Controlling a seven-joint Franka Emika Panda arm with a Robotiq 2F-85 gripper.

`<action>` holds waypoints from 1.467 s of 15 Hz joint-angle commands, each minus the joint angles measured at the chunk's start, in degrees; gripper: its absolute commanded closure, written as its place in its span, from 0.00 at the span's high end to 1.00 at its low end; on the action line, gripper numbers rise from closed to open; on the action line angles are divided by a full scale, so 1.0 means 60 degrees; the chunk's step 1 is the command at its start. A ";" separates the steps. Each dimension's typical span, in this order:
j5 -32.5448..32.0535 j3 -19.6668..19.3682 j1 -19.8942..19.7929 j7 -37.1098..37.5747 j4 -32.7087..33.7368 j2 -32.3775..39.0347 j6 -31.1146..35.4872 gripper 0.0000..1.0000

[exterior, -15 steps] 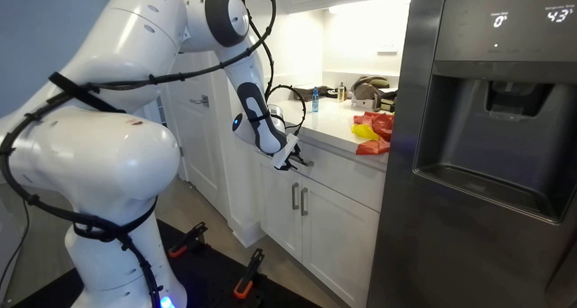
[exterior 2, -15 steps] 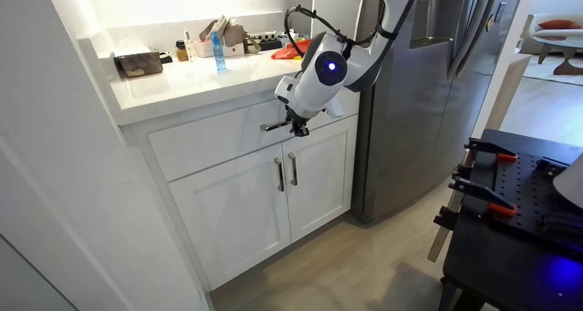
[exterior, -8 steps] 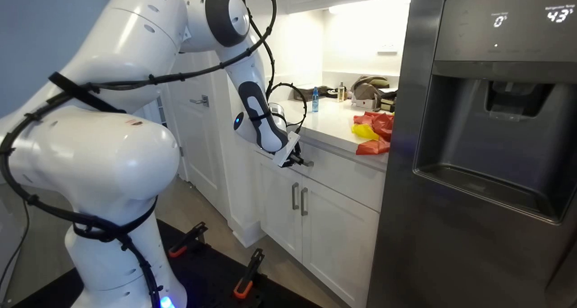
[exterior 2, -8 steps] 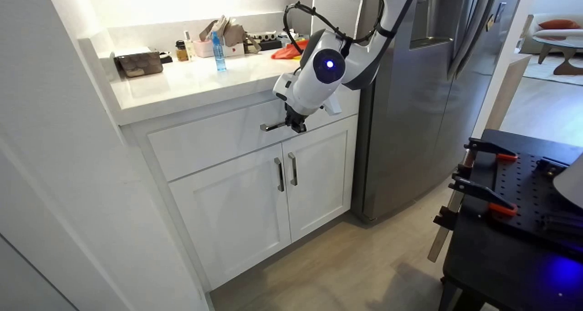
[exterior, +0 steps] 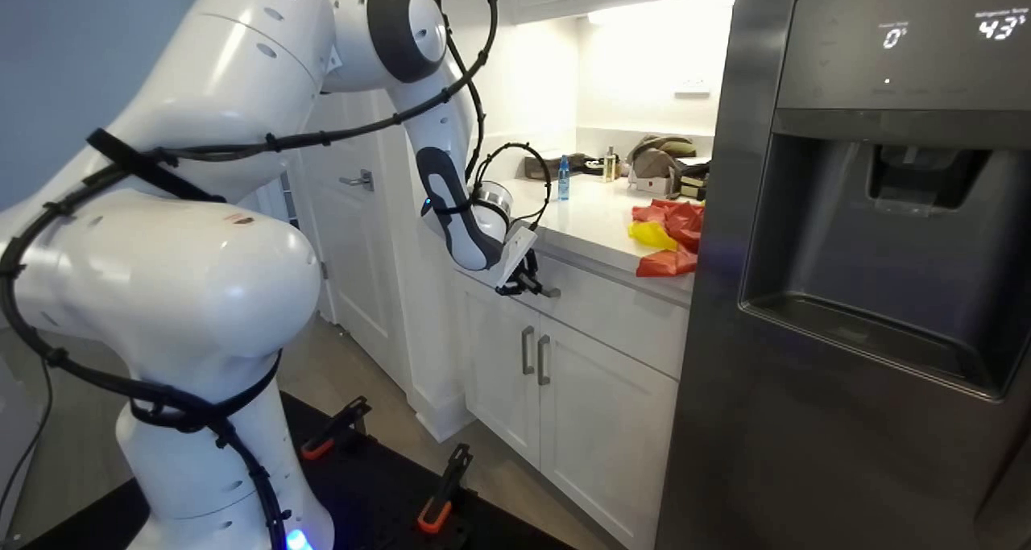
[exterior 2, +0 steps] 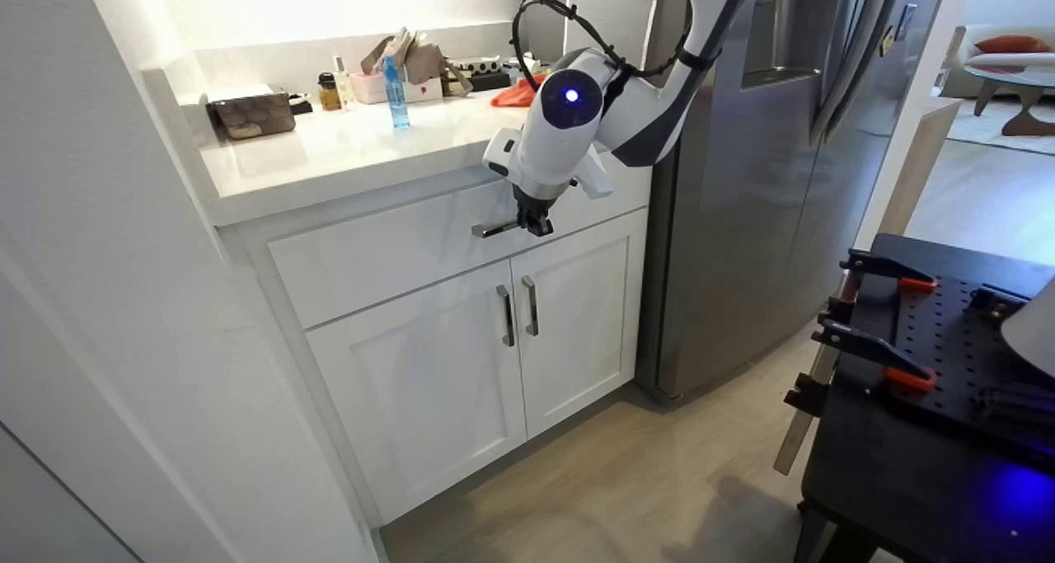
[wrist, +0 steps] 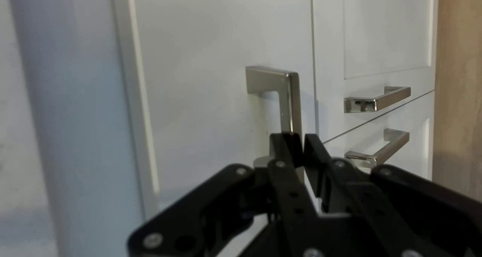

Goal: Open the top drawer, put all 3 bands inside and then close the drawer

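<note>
The top drawer (exterior: 620,308) (exterior 2: 379,262) is closed; its white front fills much of the wrist view (wrist: 203,53). Its silver bar handle (exterior 2: 493,229) (wrist: 290,102) stands upright in the wrist view. My gripper (exterior: 533,286) (exterior 2: 537,227) (wrist: 296,141) is near the middle of the handle, its fingers almost together with the bar between them. A yellow band (exterior: 652,234) and red bands (exterior: 676,218) lie in a crumpled heap on the counter beside the fridge; I cannot separate the red ones. A red band (exterior 2: 518,95) shows partly behind the arm in an exterior view.
Two cabinet doors with vertical handles (exterior: 527,350) (exterior 2: 505,316) are below the drawer. The counter (exterior 2: 330,151) holds a blue bottle (exterior 2: 396,93), small bottles, boxes and bags. The dark fridge (exterior: 725,357) stands directly beside the cabinet. Clamps (exterior: 445,485) hold the robot's base table.
My wrist has tilted, and the gripper has risen slightly and moved in onto the handle. The fingers look closer together than a second ago. The drawer and bands have not moved.
</note>
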 commanded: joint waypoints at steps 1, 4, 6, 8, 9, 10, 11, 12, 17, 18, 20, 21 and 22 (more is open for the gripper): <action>0.1772 0.0365 -0.0390 -0.1840 -0.0988 -0.0616 0.0185 0.04; 0.3040 0.1245 -0.1140 -0.3387 -0.1283 -0.0825 -0.0146 0.04; 0.4181 0.1735 -0.1574 -0.4562 -0.1755 -0.1071 -0.0169 0.04; 0.5354 0.2132 -0.1898 -0.5557 -0.2327 -0.1166 -0.0262 0.04; 0.5815 0.2211 -0.1948 -0.5847 -0.2496 -0.1162 -0.0306 0.04; 0.6310 0.2309 -0.2010 -0.6201 -0.2660 -0.1193 -0.0358 0.04; 0.6650 0.2314 -0.2011 -0.6416 -0.2741 -0.1246 -0.0322 0.04; 0.6917 0.2270 -0.1969 -0.6551 -0.2770 -0.1281 -0.0255 0.04; 0.7614 0.2119 -0.1809 -0.7303 -0.2466 -0.1734 -0.0111 0.44; 0.7702 0.2181 -0.1849 -0.7615 -0.2400 -0.1829 -0.0123 0.53; 0.7930 0.2242 -0.1890 -0.8099 -0.2215 -0.1976 -0.0022 0.66; 0.8051 0.2275 -0.1901 -0.8335 -0.2124 -0.2009 0.0004 0.75; 0.8070 0.2237 -0.1865 -0.8494 -0.2027 -0.2005 0.0076 0.82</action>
